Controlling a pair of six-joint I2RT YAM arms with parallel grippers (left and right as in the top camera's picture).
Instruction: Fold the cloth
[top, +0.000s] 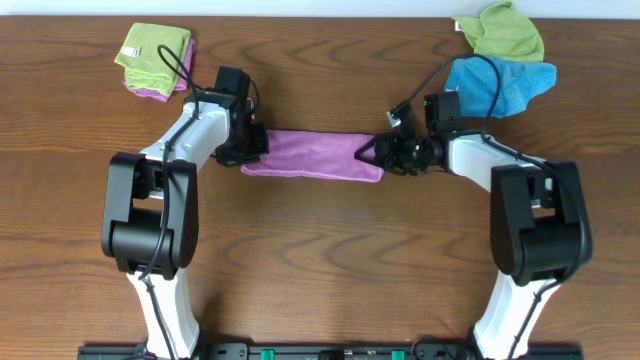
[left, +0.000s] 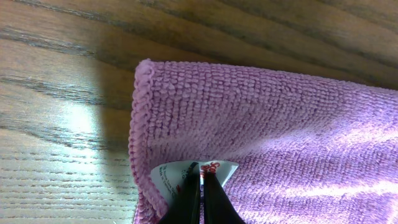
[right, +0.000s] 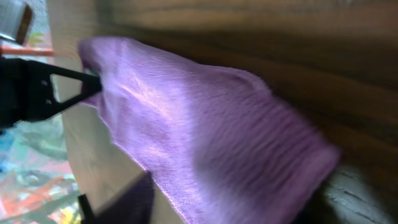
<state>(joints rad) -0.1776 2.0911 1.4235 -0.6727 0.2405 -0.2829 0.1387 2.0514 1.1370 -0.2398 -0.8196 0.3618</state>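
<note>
Plainly, the cloth (top: 312, 156) lies as a folded strip on the table (top: 320, 260). The left gripper (left: 202, 190) is clamped on its corner at the white tag (left: 166, 177), whose red print is unreadable. The right gripper (top: 378, 154) straddles the other end; whether it pinches, I cannot tell.

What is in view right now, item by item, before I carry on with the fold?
lilac terry cloth: one, purple, folded strip at table centre
small white tag: one, white, on the lilac cloth's left corner
left light green cloth: one, green, far left, on top of another cloth
purple cloth underneath: one, purple, far left
right light green cloth: one, green, far right
bright blue cloth: one, blue, beside the right green one
wooden table: one, brown
left gripper: one, black, jaws shut on the tagged corner
right gripper: one, black, at the strip's other end; jaws unclear, wrist view blurred
</note>
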